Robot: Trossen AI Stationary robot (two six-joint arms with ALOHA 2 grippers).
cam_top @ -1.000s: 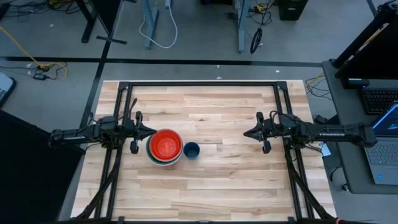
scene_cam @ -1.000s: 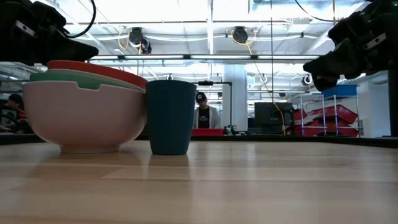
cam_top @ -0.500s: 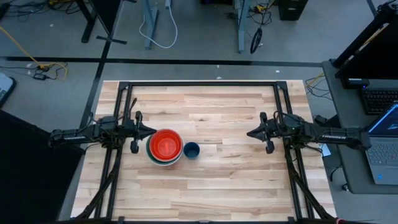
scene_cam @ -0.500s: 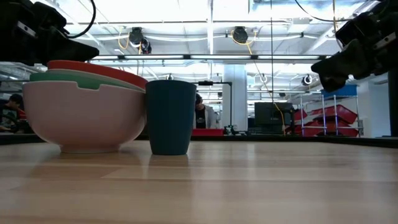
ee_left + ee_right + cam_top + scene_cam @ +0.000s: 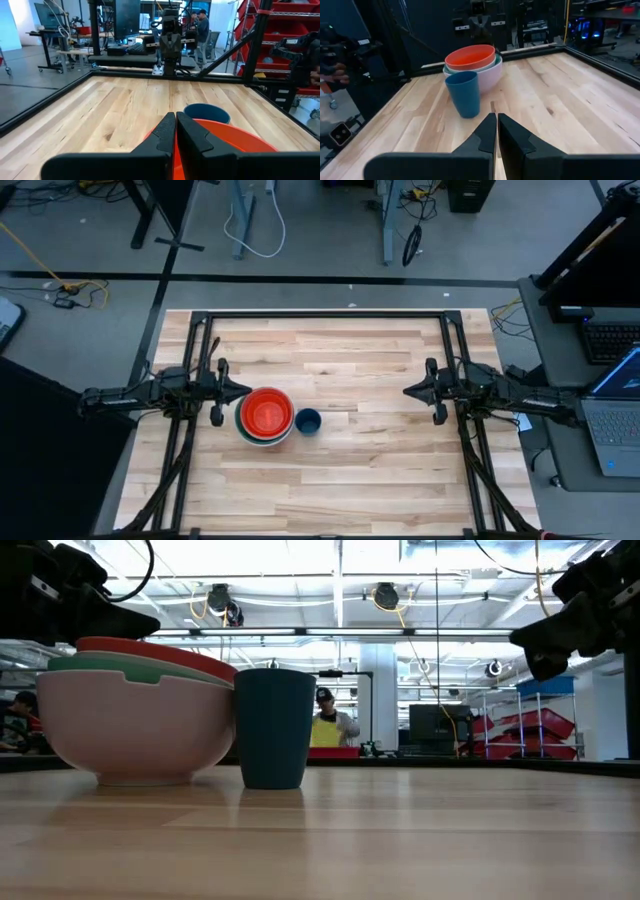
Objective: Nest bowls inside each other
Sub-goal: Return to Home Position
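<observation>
Left gripper: raised off the desk, left of the dark blue cup, at the side of the bowl stack away from the cup. The left wrist view shows its fingers pressed together, holding nothing.

Bowl stack: nested and upright on the desk, just beside the cup on the cup's left. Whether it touches the cup cannot be told. The large pink bowl is outermost, a green bowl shows as a rim above it, and a red bowl sits uppermost. Any other layers cannot be told apart.

Cup: 1, upright.

Right gripper: raised, well to the right of the cup, pointing toward it. Its fingers are closed against each other, empty.

A person shows in the room beyond the cup.
</observation>
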